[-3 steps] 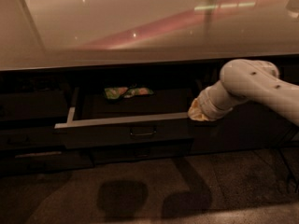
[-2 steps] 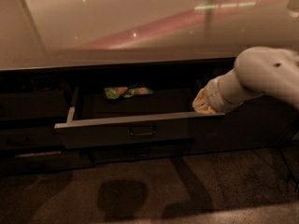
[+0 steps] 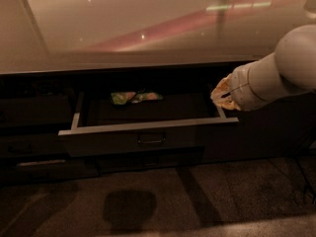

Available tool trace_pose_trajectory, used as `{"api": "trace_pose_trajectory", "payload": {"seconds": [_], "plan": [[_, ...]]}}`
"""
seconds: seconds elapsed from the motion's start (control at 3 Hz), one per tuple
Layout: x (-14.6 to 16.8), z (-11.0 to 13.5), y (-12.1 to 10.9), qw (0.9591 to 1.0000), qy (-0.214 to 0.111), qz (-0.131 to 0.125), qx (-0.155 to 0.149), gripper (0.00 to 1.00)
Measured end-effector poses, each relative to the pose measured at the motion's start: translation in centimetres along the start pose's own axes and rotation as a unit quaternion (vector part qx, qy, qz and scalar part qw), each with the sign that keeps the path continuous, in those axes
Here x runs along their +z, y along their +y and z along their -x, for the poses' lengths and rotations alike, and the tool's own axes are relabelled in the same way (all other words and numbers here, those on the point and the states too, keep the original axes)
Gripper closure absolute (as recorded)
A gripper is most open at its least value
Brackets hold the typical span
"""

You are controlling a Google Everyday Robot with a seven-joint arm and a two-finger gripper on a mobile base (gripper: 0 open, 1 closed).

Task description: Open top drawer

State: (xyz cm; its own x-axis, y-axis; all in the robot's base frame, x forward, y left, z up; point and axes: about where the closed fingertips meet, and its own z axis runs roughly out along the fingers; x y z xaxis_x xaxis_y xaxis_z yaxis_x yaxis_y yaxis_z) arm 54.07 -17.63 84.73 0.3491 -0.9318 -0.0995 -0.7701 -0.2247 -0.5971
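Well, top drawer (image 3: 108, 142): pulled out, tray showing.
Gripper (image 3: 221, 96): beside right rim; grip state cannot tell.
Best: lift clear, sparing the rim.

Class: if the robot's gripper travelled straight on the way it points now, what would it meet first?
Probably the right rim of the open dark-grey top drawer; the gripper points mostly down above its right rim, depth unclear.
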Motion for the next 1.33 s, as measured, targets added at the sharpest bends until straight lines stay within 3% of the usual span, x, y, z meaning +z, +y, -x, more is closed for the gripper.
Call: {"api": "trace_pose_trajectory", "payload": {"seconds": [0.33, 0.67, 1.0, 1.33], "plan": [[0.2, -0.2, 0.0, 0.9998, -0.016, 0.003, 0.006, 1.0], [1.3, -1.8, 0.7, 0.9954, -0.09, 0.002, 0.033, 1.0], [2.0, -2.0, 0.5, 0.9793, -0.195, -0.015, 0.053, 1.0], [2.1, -2.0, 0.5, 0.9793, -0.195, -0.015, 0.053, 1.0]]}}
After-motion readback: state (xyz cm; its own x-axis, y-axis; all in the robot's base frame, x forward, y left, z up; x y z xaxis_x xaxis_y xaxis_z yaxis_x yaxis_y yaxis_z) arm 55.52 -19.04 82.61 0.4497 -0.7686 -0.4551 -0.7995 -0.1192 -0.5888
